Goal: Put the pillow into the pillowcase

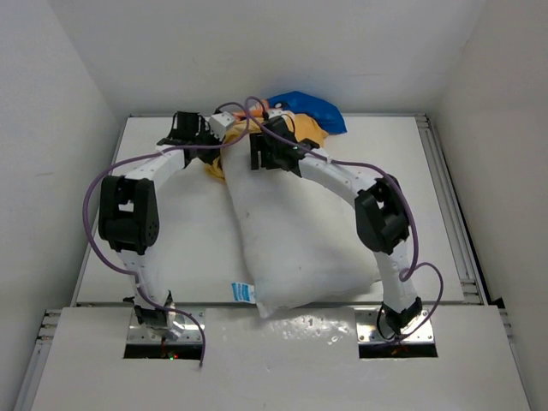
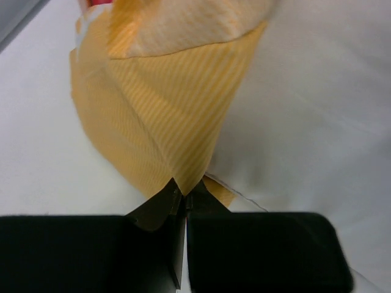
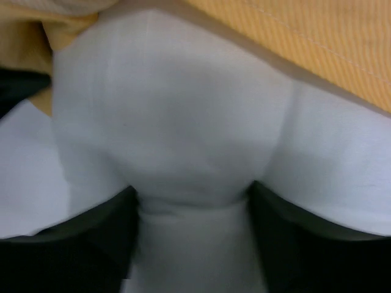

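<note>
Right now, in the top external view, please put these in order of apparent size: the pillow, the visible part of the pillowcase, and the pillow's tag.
1. The pillow, clearly the largest.
2. The pillowcase; only a bunched part of it shows at the far end.
3. The tag, by far the smallest.

White-shelled left arm point(image 1: 150, 167) and right arm point(image 1: 338, 178), bulky black joints point(image 1: 128, 214), purple cables point(image 1: 88, 205) looping from metal base plates point(image 1: 184, 342), matte black left gripper point(image 2: 183, 195) and right gripper point(image 3: 192, 207).

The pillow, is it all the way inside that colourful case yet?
No, most of the white pillow lies bare on the table, only its far end meeting the pillowcase.
</note>
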